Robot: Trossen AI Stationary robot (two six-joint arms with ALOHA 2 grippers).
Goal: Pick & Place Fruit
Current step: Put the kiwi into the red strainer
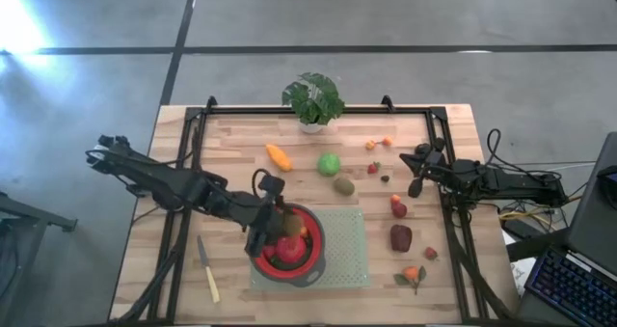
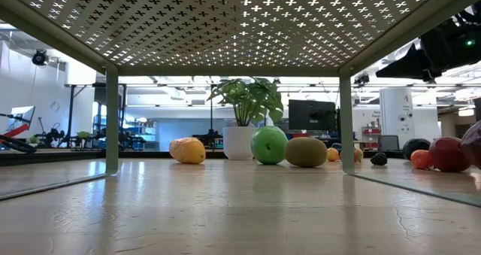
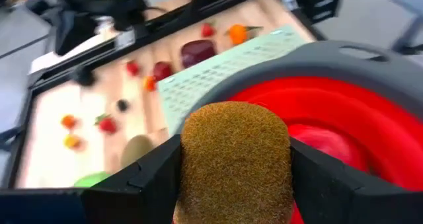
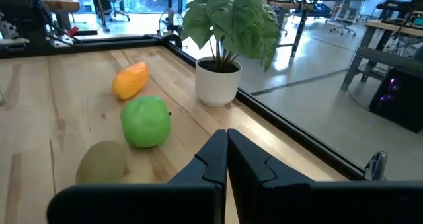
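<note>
My left gripper (image 1: 280,221) holds a brown kiwi (image 3: 234,161) and hangs over the left part of a red bowl (image 1: 289,255) with a grey rim (image 3: 317,59). A red apple (image 3: 327,141) lies in the bowl. On the wood lie a green ball (image 1: 330,164), an orange elongated piece (image 1: 279,156), another kiwi (image 1: 344,185), a dark-red lump (image 1: 400,237) and several tiny red and orange pieces. My right gripper (image 4: 227,148) waits shut at the table's right edge, touching nothing. My left gripper pinches the kiwi between its two fingers (image 3: 149,178), one on each of two opposite sides (image 3: 188,164). The fingers come slanting down from the table's left. The kiwi is lifted clear, above the bowl's red inside (image 3: 370,112).
The bowl stands on a pale green perforated mat (image 1: 352,255). A pale-handled knife (image 1: 208,269) lies near the front left. A potted plant (image 1: 313,98) stands at the far edge. A black frame (image 1: 193,153) runs round the table.
</note>
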